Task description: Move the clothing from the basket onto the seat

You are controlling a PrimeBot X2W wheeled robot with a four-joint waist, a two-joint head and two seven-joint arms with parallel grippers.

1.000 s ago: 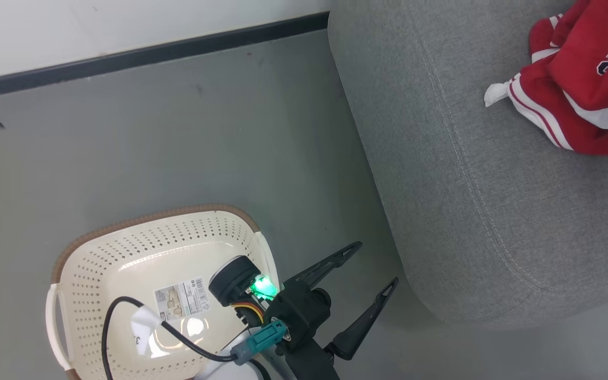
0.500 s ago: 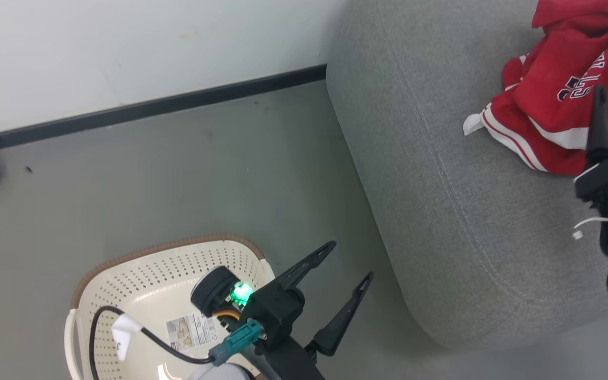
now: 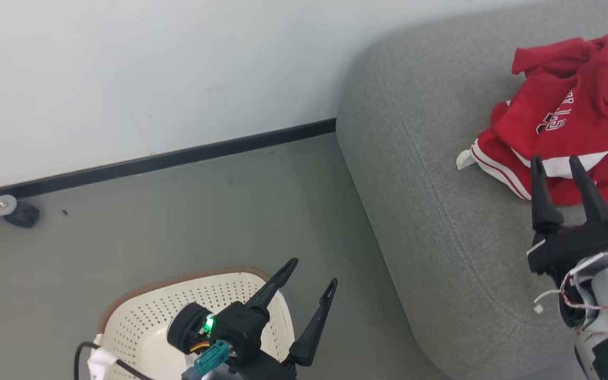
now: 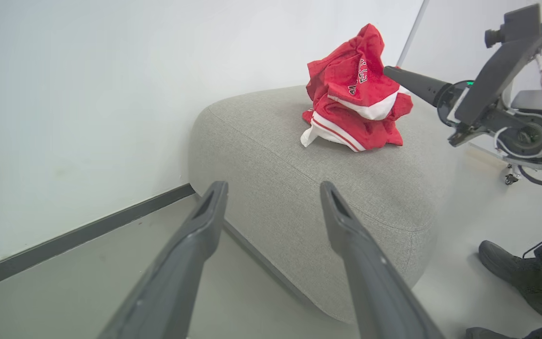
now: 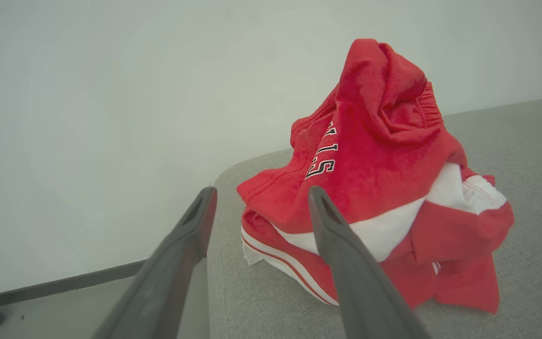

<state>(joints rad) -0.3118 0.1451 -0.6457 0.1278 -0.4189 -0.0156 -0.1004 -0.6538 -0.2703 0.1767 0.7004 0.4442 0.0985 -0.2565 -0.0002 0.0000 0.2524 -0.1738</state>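
1. Right pincer [image 3: 553, 162] hangs above the seat [image 3: 441, 158], its two fingers spread as wide as they go and nothing between them. The tips point at the clothing [image 3: 562, 116] and stand right by its near edge. Whether one brushes the cloth, I cannot tell.
2. Left pincer [image 3: 313, 272] is just as wide and just as empty. It hovers over the far rim of the basket [image 3: 140, 322], fingers aimed across the floor [image 3: 177, 211] toward the seat.
3. The clothing lies as one crumpled red heap on top of the seat, well in from the rounded corner, with white stripes and lettering showing. Nothing grips it; it rests on the cushion by its own weight.
4. Judging by that, the heap looks yet to be picked up, which would explain the spread jaws beside it. Sitting well back from the edge, it seems unlikely to slide off.
5. The basket stands on the floor, apart from the seat. The part that shows holds no red cloth, though the left arm hides the rest. If it is empty, the task looks still to be done.
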